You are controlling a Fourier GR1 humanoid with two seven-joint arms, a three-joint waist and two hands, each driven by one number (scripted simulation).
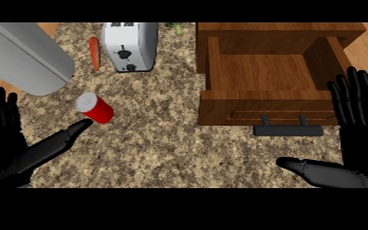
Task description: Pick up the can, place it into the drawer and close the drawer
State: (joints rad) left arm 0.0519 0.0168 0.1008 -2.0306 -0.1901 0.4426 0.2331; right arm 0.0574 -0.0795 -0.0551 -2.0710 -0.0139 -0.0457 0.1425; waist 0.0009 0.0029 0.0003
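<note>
A red can [96, 107] with a silver top stands upright on the speckled counter at the left. My left hand [39, 151] comes in from the lower left, open, its thumb tip touching or almost touching the can's lower edge. The wooden drawer [266, 105] stands pulled open at the right, its inside bare, a black handle [288, 129] on its front. My right hand [350, 126] is open at the right edge, fingers straight up beside the drawer's right front corner, thumb stretched out low toward the left.
A silver toaster [130, 45] stands at the back centre with an orange carrot [94, 53] lying to its left. A large grey rounded object [28, 58] fills the upper left. Something small and green [176, 28] shows at the back edge.
</note>
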